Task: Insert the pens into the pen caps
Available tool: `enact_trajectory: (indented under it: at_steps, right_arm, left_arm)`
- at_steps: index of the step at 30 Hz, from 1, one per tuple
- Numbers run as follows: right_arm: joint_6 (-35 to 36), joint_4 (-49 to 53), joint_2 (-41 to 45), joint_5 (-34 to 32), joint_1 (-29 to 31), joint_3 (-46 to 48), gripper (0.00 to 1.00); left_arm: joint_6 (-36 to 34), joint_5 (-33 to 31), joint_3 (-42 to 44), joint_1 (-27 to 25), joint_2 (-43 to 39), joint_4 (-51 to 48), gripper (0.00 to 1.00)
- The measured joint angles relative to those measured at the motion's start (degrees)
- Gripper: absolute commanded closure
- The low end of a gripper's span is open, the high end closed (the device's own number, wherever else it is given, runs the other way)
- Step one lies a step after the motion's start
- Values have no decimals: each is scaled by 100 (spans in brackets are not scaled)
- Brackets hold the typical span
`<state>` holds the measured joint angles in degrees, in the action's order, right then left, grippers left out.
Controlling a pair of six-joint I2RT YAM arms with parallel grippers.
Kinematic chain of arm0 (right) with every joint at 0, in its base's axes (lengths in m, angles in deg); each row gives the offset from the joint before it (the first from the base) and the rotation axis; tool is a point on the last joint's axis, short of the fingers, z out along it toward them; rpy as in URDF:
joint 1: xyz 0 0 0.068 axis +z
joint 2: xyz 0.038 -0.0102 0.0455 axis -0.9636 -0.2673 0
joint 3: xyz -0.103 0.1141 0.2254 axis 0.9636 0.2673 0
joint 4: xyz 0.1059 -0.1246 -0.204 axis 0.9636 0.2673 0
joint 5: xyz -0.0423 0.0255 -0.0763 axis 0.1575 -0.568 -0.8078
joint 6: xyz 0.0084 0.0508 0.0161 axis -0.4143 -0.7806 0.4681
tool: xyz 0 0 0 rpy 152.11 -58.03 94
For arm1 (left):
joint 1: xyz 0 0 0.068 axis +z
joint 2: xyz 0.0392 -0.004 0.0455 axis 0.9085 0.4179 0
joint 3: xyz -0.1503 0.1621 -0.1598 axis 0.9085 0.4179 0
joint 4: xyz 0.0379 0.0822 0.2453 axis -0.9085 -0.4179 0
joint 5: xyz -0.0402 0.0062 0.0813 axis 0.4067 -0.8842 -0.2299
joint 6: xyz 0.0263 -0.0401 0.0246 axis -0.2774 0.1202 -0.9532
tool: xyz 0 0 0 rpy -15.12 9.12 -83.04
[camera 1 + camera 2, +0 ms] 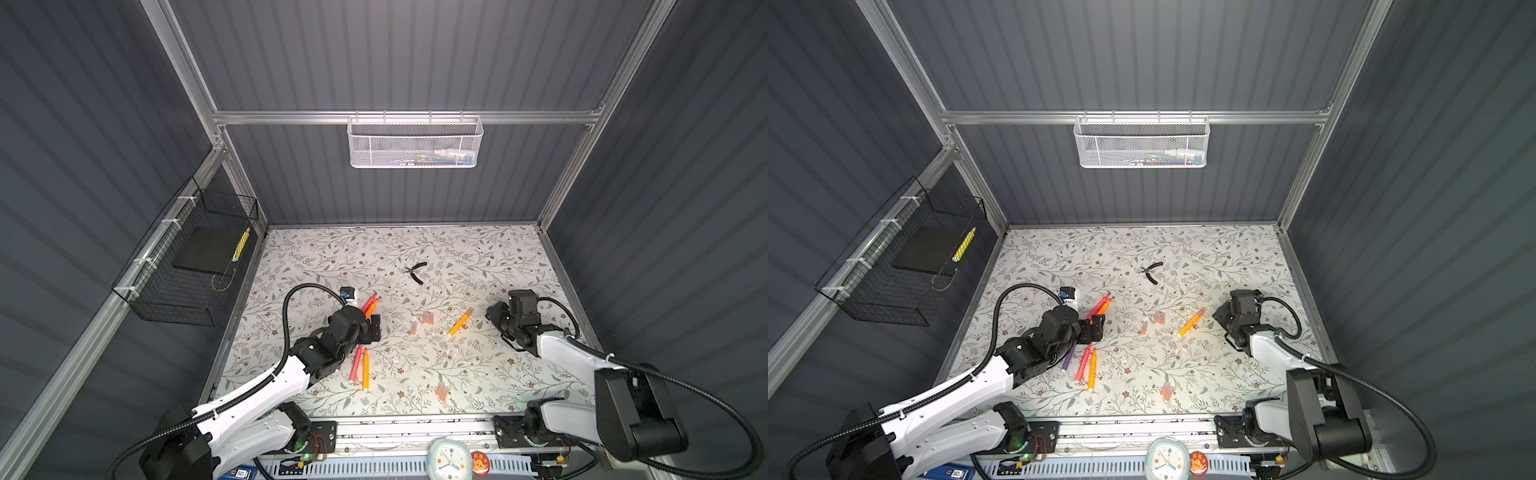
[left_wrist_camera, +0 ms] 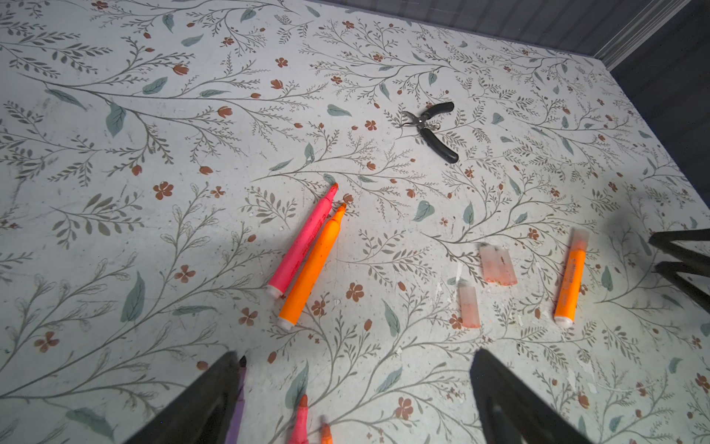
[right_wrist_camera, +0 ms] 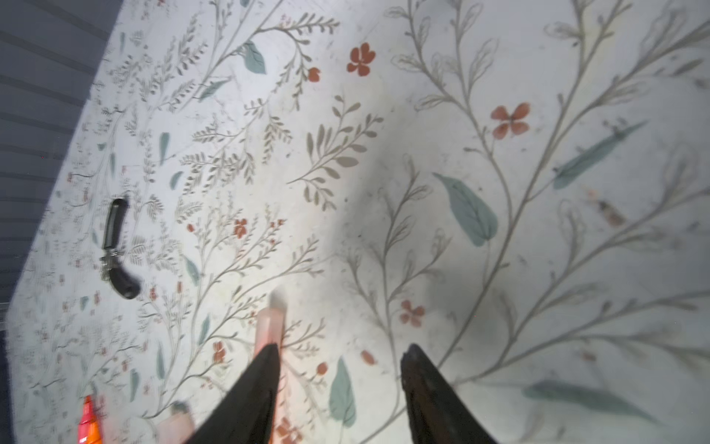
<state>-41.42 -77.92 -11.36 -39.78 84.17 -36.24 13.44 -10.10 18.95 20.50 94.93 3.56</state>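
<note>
Six pens [image 2: 311, 269], likely light, stiff, slick: grip mid-barrel; caps [image 2: 468, 305] tiny, crushable; left hand [image 2: 355, 355], right hand [image 3: 342, 348]: open, empty

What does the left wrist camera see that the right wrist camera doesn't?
Only the left wrist view clearly shows the pink pen and orange pen lying side by side, three loose pen caps, a purple pen and the open left gripper. Only the right wrist view looks between the parted jaws of the right gripper, nothing held; blurry red-orange bits at its edge I cannot name. Both show the black pliers, the flowery table, and seemingly the capped orange pen, though the right wrist view catches just its pinkish cap.
</note>
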Motion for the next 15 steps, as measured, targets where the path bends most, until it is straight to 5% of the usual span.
enact_trajectory:
  at_steps: [10,15]
  right_arm:
    - [450,608,-262,-841,1823,-1178,32]
    - [533,584,-350,-973,2343,-1222,33]
  left_arm:
    - [0,-216,-20,0,129,0,4]
    - [-7,-448,-306,116,938,-42,13]
